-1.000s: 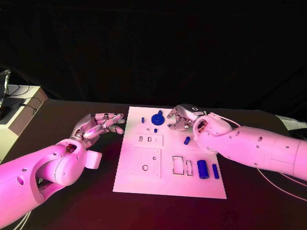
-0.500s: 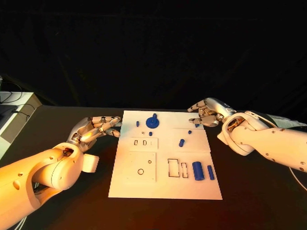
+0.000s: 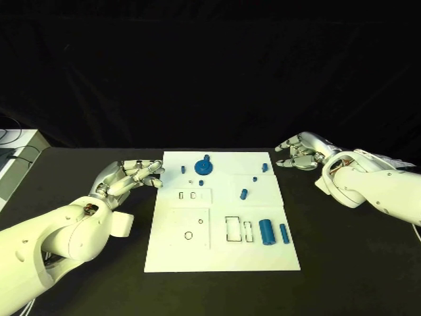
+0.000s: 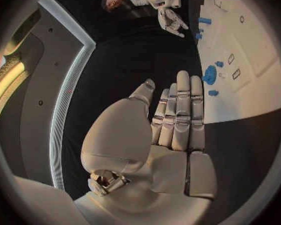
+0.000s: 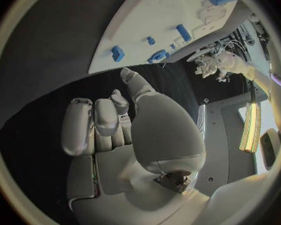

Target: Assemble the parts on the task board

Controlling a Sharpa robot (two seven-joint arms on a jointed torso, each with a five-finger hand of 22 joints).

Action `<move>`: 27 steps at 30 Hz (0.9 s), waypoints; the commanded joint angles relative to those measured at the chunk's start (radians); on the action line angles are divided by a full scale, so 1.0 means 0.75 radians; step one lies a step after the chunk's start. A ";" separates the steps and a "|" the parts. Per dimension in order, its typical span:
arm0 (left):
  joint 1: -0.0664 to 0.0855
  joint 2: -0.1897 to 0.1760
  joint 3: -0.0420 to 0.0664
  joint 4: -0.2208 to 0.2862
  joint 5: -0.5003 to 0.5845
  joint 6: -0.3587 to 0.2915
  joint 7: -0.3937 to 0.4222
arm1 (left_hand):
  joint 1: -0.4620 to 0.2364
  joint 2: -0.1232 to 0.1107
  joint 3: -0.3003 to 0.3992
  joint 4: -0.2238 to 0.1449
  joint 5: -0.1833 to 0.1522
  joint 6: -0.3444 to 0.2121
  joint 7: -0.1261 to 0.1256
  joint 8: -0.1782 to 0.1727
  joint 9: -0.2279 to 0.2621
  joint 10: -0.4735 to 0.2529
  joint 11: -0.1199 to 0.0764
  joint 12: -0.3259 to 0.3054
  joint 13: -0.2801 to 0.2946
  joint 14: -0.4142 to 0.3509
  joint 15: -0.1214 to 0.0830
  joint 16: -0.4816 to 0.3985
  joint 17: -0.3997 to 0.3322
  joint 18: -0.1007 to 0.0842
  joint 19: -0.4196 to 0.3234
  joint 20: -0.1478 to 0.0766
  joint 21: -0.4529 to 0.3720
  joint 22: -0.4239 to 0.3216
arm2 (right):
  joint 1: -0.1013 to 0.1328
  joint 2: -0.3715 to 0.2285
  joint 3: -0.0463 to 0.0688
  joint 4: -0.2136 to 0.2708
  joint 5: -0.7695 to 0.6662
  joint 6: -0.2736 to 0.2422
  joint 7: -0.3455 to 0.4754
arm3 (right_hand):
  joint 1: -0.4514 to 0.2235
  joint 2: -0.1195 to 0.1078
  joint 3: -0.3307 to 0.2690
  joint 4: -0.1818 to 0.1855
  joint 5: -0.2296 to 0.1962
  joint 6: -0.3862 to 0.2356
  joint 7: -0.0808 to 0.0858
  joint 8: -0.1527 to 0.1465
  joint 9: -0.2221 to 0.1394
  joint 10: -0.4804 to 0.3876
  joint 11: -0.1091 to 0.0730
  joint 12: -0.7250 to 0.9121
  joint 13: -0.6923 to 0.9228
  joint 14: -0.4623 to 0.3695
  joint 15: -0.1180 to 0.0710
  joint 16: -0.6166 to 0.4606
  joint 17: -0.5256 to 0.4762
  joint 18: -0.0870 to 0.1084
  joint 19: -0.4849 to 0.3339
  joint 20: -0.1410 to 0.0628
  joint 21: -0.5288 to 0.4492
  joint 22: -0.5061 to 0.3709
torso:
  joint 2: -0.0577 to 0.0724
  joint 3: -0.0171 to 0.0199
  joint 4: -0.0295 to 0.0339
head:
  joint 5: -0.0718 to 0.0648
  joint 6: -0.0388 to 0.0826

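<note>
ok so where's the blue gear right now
In the head view the blue gear sits near the far edge of the task board, left of centre, with small blue parts close around it and neither hand touching it.

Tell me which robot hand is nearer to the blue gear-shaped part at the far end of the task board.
Left. The left robot hand hovers just off the task board edge, fairly close to the blue gear-shaped part. The right robot hand sits beyond the board's opposite edge, farther away.
</note>
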 commanded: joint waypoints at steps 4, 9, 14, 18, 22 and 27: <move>-0.005 0.001 0.001 0.000 -0.004 0.012 0.020 | 0.006 -0.009 0.003 -0.005 -0.004 0.002 -0.004 0.000 -0.001 0.010 0.000 0.002 0.002 -0.008 -0.002 0.001 0.001 -0.006 -0.009 -0.005 0.009 -0.001 | -0.022 0.034 0.001 -0.051 0.001 0.081 0.026 | 0.016 -0.005 -0.011 0.006 0.000 -0.007 0.001 -0.005 -0.001 0.007 -0.001 0.004 0.002 0.003 0.001 0.006 0.003 0.003 0.079 0.003 0.004 0.232 | 0.004 0.0042 0.0054 | 0.000 -0.007; -0.006 0.001 0.001 -0.002 -0.004 0.013 0.020 | 0.006 -0.009 0.003 -0.005 -0.004 0.002 -0.004 0.000 -0.001 0.010 0.000 0.002 0.002 -0.008 -0.002 0.001 0.001 -0.006 -0.009 -0.005 0.009 -0.001 | -0.030 0.069 0.001 -0.091 -0.001 0.085 0.015 | 0.014 -0.004 -0.013 0.009 -0.001 -0.007 0.001 -0.005 -0.001 0.007 -0.001 0.003 0.002 0.003 0.001 0.004 0.002 0.003 0.079 0.004 0.004 0.231 | 0.006 0.0069 0.0043 | 0.002 -0.010; -0.007 0.003 0.001 -0.002 -0.004 0.012 0.021 | 0.006 -0.009 0.003 -0.005 -0.004 0.002 -0.004 0.000 -0.001 0.010 0.000 0.002 0.002 -0.008 -0.002 0.001 0.001 -0.006 -0.009 -0.005 0.009 -0.001 | -0.035 0.102 0.001 -0.129 -0.001 0.104 0.012 | 0.013 -0.003 -0.013 0.012 0.001 -0.006 0.001 -0.005 -0.001 0.008 -0.002 0.005 0.004 0.003 0.001 0.003 0.002 0.004 0.079 0.004 0.003 0.231 | 0.004 0.0047 0.0043 | 0.007 -0.015; -0.007 0.004 0.001 -0.003 -0.004 0.012 0.021 | 0.006 -0.009 0.006 -0.005 -0.004 0.000 -0.003 0.000 -0.001 0.007 0.001 0.002 0.002 -0.008 -0.002 0.003 0.002 -0.006 -0.009 -0.006 0.011 0.000 | -0.042 0.122 0.001 -0.146 0.000 0.117 0.010 | 0.012 -0.005 -0.016 0.014 0.002 -0.005 0.000 -0.005 -0.001 0.009 -0.002 0.007 0.006 0.004 0.001 0.004 0.005 0.004 0.079 0.004 0.004 0.231 | 0.004 0.0055 0.0037 | 0.012 -0.018; -0.008 0.005 0.001 -0.005 -0.004 0.012 0.021 | 0.006 -0.009 0.006 -0.005 -0.004 0.000 -0.003 0.000 -0.001 0.007 0.001 0.002 0.002 -0.008 -0.002 0.003 0.002 -0.006 -0.009 -0.006 0.011 0.000 | -0.046 0.136 0.001 -0.156 0.000 0.129 0.006 | 0.011 -0.003 -0.017 0.019 0.003 -0.003 0.000 -0.005 -0.001 0.010 -0.002 0.010 0.009 0.004 0.001 0.003 0.006 0.004 0.079 0.004 0.004 0.231 | 0.004 0.0060 0.0027 | 0.013 -0.017; -0.008 0.005 0.001 -0.006 -0.004 0.012 0.020 | 0.006 -0.009 0.006 -0.005 -0.004 0.000 -0.003 0.000 -0.001 0.007 0.001 0.002 0.002 -0.008 -0.002 0.003 0.002 -0.006 -0.009 -0.006 0.011 0.000 | -0.049 0.144 0.001 -0.163 0.000 0.148 -0.002 | 0.010 -0.001 -0.017 0.022 0.003 -0.001 -0.001 -0.004 0.000 0.010 -0.002 0.010 0.009 0.005 0.001 0.003 0.008 0.004 0.079 0.004 0.004 0.231 | 0.004 0.0051 0.0023 | 0.019 -0.014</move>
